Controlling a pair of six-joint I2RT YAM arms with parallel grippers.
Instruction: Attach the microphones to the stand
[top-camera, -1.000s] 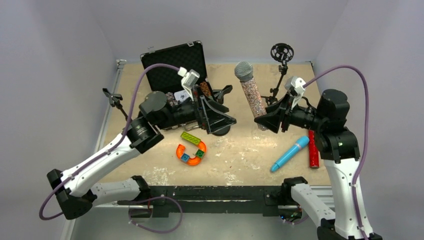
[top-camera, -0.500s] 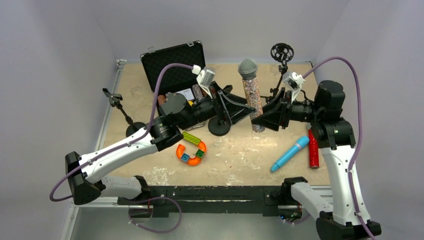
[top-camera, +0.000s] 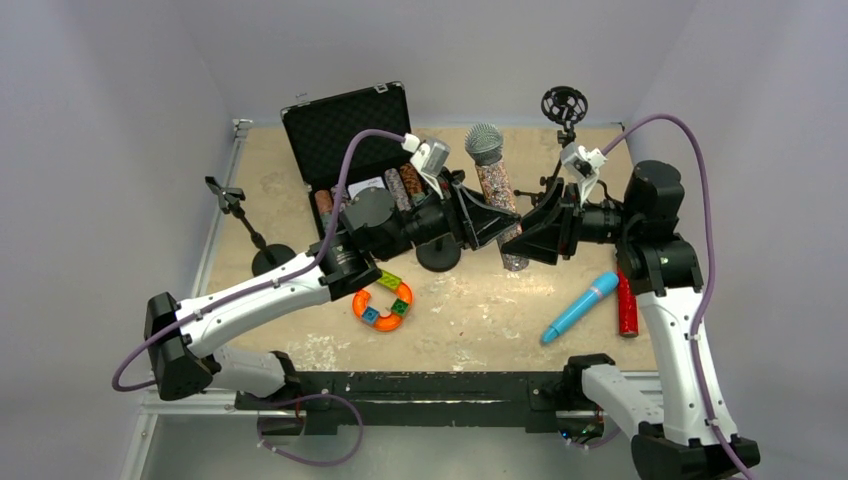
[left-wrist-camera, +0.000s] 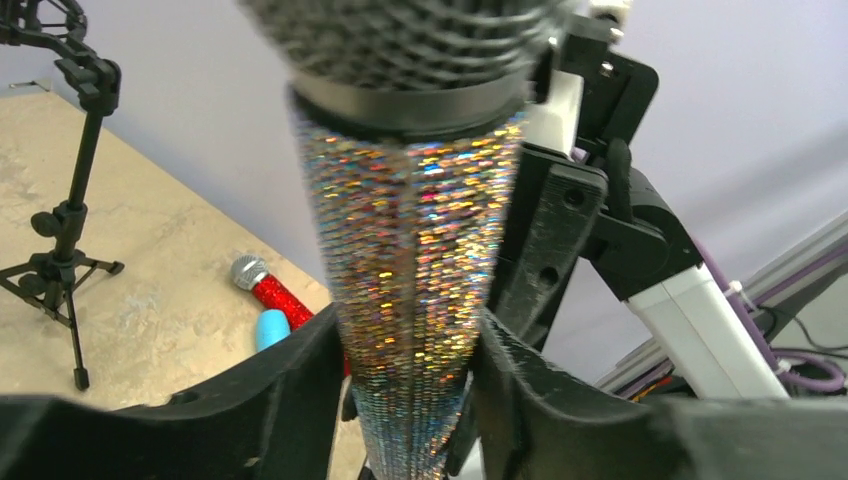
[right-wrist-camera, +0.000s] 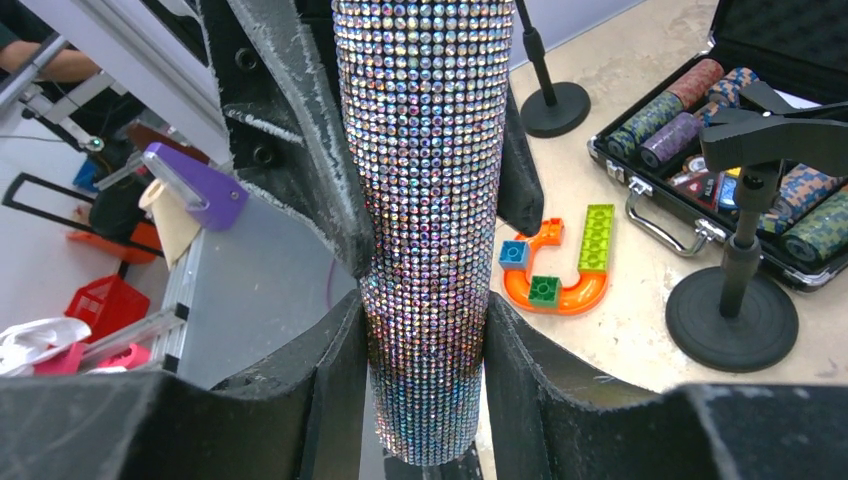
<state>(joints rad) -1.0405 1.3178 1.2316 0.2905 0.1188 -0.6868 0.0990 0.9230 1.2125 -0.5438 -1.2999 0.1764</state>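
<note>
**Both grippers on the silver-pink microphone, mid-table**

I have the silver-pink glitter microphone (top-camera: 493, 188) upright above the middle of the table (top-camera: 480, 320), grey mesh head on top. The right gripper (right-wrist-camera: 425, 350) is clamped on the lower part of its barrel, with a finger pressed to either side. The left gripper (left-wrist-camera: 405, 370) comes in from the opposite side and grips higher up, nearer the head. In the left wrist view both its fingers (left-wrist-camera: 300, 385) lie against the glitter surface, so I read those jaws as closed on the barrel too.

Just left of the held microphone stands the round-base stand (top-camera: 438, 255), its clip head (right-wrist-camera: 770, 135) free. A tripod stand (top-camera: 563, 105) with a ring mount stands at the back, right of centre, and a third small stand (top-camera: 240, 215) is well apart on the left.

The light-blue microphone (top-camera: 580, 306) lies flat at the near right. The red glitter microphone (top-camera: 627, 305) lies just beside it, partly behind my right arm.

Behind the left arm sits an open black case (top-camera: 345, 125) of poker chips. An orange curved toy track (top-camera: 382, 300) with bricks on it lies near the left arm.
</note>
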